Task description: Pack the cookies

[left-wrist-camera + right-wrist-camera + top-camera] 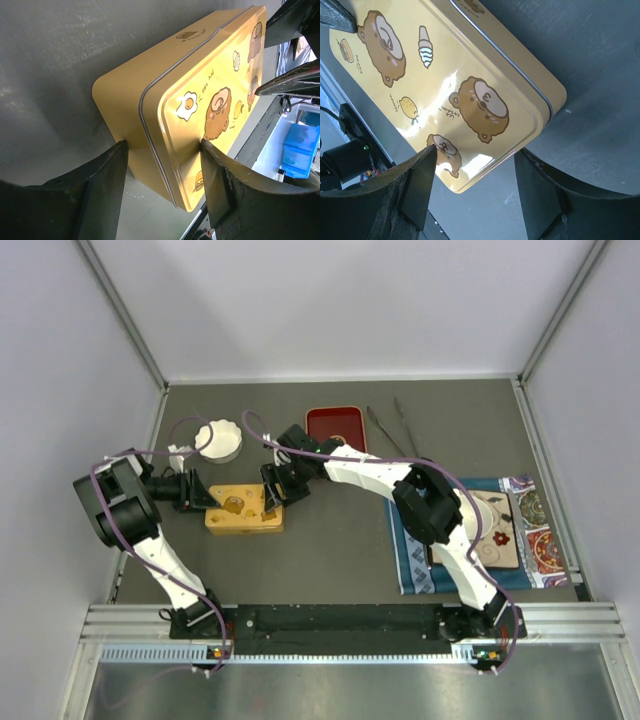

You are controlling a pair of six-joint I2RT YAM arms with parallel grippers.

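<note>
The yellow tin [243, 510] lies left of the bench's [340, 550] middle with its lid on. The cookies cannot be made out in any view. The left fingers [112, 170], about half open, press the tin's left end from both sides, and its underside there is hidden. The right fingers [420, 175], likewise part open, are at the right end, one tip overlapping the lid's corner; whether they clasp it cannot be told. The right wrist view cuts off the tin's far end.

My white-and-black left arm [160, 560] folds back at the elbow and reaches rightward; my matching right arm [365, 470] stretches leftward towards it. My left gripper [164, 144] shows its black fingers [105, 190] parted, my right gripper [476, 152] likewise; the left clamps the yellow tin, but whether the right clamps it too, I cannot tell.
</note>
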